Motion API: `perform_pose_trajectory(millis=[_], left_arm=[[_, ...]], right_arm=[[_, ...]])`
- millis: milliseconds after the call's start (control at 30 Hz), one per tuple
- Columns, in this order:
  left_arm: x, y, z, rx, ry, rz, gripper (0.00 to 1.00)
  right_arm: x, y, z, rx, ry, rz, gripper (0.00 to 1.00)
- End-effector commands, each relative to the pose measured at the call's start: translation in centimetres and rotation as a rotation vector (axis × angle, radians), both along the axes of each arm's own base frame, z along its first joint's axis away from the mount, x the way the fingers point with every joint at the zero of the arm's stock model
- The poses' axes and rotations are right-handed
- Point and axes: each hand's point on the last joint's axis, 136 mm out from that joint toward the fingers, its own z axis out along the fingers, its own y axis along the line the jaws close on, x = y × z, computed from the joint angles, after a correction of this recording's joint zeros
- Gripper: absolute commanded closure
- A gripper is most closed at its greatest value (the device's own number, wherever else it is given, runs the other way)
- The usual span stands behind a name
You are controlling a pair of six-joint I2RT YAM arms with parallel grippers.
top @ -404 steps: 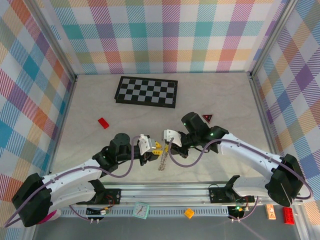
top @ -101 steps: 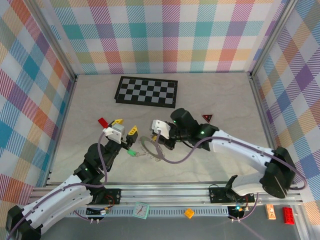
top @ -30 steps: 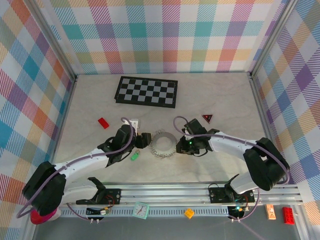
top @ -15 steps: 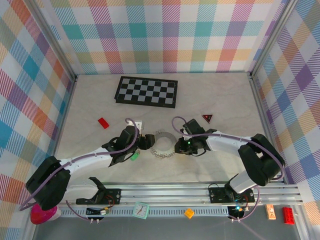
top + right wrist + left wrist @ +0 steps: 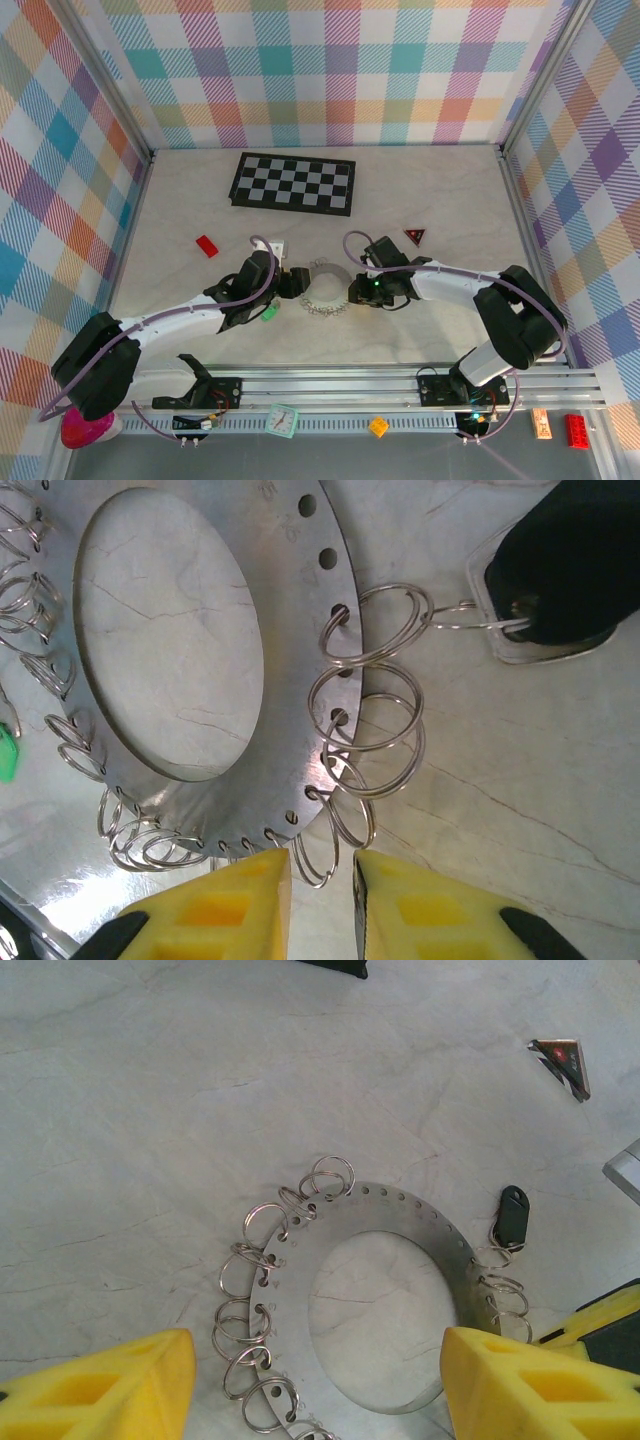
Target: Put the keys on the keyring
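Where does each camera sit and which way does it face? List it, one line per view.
Top external: high behind the bases, looking down on the table, both arms, left gripper, right gripper.
Left wrist: on the left arm, looking down at the keyring; own yellow fingers wide apart.
Right wrist: close over the keyring's rim loops; own fingers near together.
Shared: the keyring.

The keyring [image 5: 375, 1210] lies flat on the table [image 5: 450, 180] between the left gripper [image 5: 292, 283] and right gripper [image 5: 355, 290]. A key [image 5: 269, 313] lies near-left of it, the checkerboard [image 5: 293, 183] farther back, brick [image 5: 207, 246] left, triangle [image 5: 415, 236] right.
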Motion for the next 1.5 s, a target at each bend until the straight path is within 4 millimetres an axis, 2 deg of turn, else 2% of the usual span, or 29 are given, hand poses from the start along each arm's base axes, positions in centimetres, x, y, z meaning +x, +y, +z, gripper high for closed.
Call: perform_pose_trajectory(millis=[0,267,533,767,1167,1467], left_arm=[[0.4,-0.5,1.2,-0.028,-0.031,0.005,0.35],[0.5,-0.5,1.3,-0.027,-0.033,0.006,0.35],[0.5,-0.5,1.4,-0.026,-0.035,0.006,0.35],[0.5,-0.5,1.2,-0.024,-0.033,0.005,0.35],[0.5,-0.5,1.3,-0.025,-0.032,0.006,0.35],[0.6,-0.6,1.4,-0.024,-0.031,0.005,0.35]], right_arm=[[0.4,0.3,0.4,0.002,0.006,-0.010,0.77],[0.7,0.8,0.5,0.018,0.002,-0.007,0.81],[1.0,0.3,0.0,-0.021,0.008,-0.027,0.78],[1.1,0.8,0.0,-0.003,0.013,-0.018,0.81],[1.1,0.0,-0.6,-0.056,0.021,-0.034,0.77],[1.1,1.3,-0.4,-0.015,0.031,-0.004,0.85]])
